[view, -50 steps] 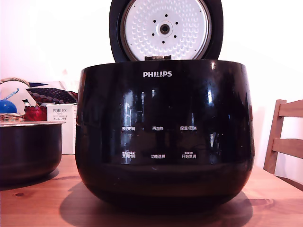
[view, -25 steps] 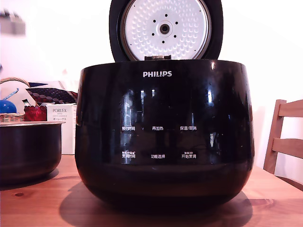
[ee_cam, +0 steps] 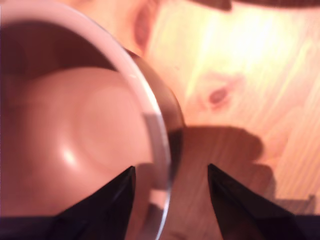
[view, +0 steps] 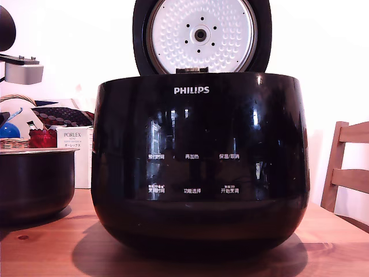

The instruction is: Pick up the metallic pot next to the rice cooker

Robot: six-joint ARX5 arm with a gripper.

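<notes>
The rice cooker [view: 200,167], a big glossy black Philips one, fills the middle of the exterior view with its lid [view: 200,34] raised. The metallic pot [view: 34,184] stands to the exterior view's left of it, dark and round, cut off by the frame edge. Part of my arm [view: 22,71] hangs above the pot at the top left. The wrist view looks down into the pot [ee_cam: 75,130]. My gripper [ee_cam: 171,166] is open, one dark finger over the pot's inside and the other over the table outside, with the pale rim [ee_cam: 155,130] between them. Nothing is gripped.
Behind the pot are a wicker basket [view: 14,143] with a blue ball [view: 8,130], a red glass [view: 43,138] and a white PORLEX box [view: 75,156]. A wooden chair [view: 346,173] stands at the exterior view's right. The wooden table [view: 334,242] carries everything.
My arm has come into the exterior view at the top left, moving down over the pot. The pot and the rice cooker have stayed put.
</notes>
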